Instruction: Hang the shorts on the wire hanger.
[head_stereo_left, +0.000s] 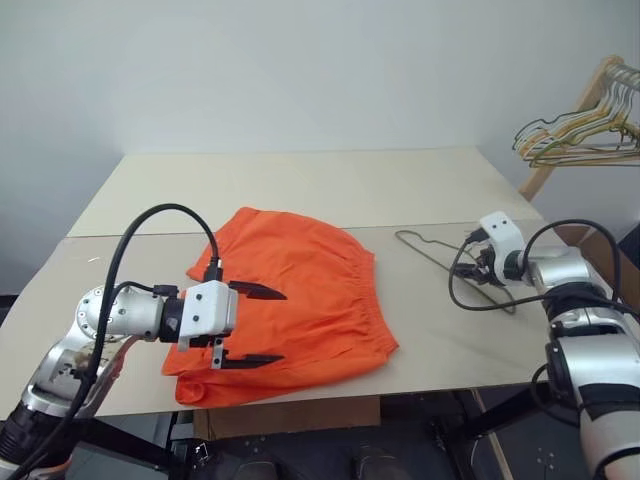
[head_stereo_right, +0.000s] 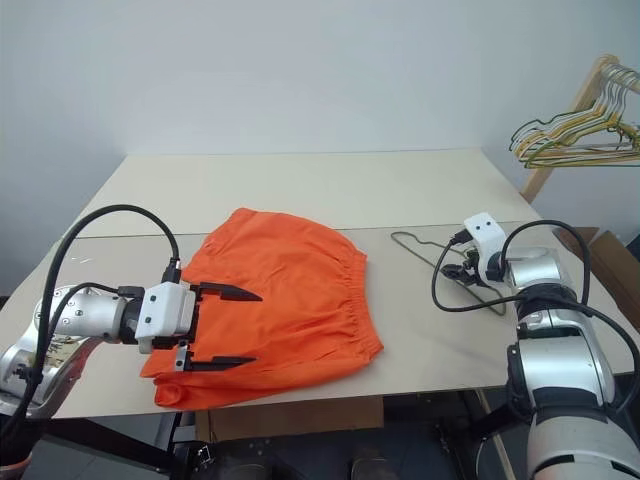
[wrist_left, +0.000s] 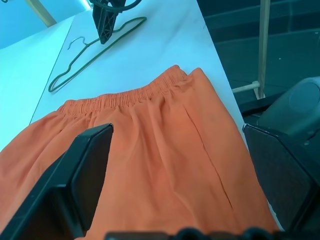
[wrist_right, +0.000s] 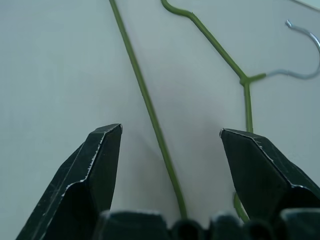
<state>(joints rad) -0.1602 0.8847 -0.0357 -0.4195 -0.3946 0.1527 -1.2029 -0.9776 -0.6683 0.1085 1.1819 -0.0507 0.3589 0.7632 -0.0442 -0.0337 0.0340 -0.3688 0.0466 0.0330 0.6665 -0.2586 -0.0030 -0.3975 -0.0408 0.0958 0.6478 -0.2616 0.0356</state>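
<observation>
The counter (head_stereo_left: 300, 190) carried everything I needed, and nothing on it was joined yet. The shorts (head_stereo_left: 300, 300) lay spread flat right under my left pincer (head_stereo_left: 252, 325), waistband on the side away from it, towards my other arm. That left pincer hung over the fabric with its two fingers wide apart and nothing between them; whether its lower finger brushed the cloth I could not tell. My right pincer (wrist_right: 170, 137) was pointed down at the wire hanger (head_stereo_left: 440, 258), fingers parted and empty, one long wire running straight up between them and the hook (wrist_right: 302, 50) just beyond the fingertips. The hanger rested flat, a little apart from the shorts' waistband. A rack of bunched hangers (head_stereo_left: 580, 135) stood beyond my right pincer, off the counter's far corner, untouched.

By my judgement the job was barely begun: neither item lifted, so grasping, threading the shorts over the wire and hanging all remained.
</observation>
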